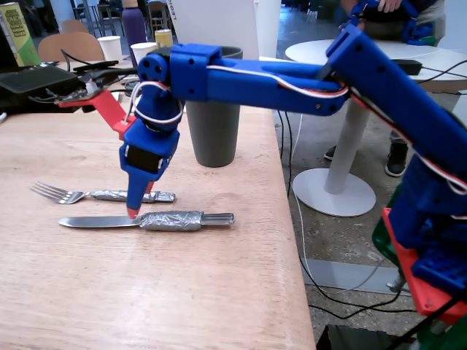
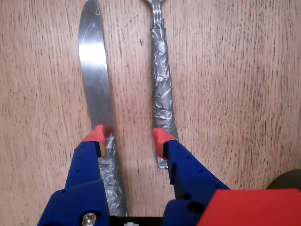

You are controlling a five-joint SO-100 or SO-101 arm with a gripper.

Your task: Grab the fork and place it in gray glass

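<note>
I have the end effector (image 2: 129, 137) open and empty, low over the worktop (image 1: 182, 292), one tip over the knife (image 2: 94, 80) and the other over the fork (image 2: 162, 89) handle. The fork lies flat beside the knife, tines pointing away from the gray glass (image 1: 213, 131), which stands well behind. My worry: the jaws sit between both handles, so closing here could pinch bare wood or drag the knife along. White cups (image 1: 128, 49) and clutter sit far back, out of my way.
</note>
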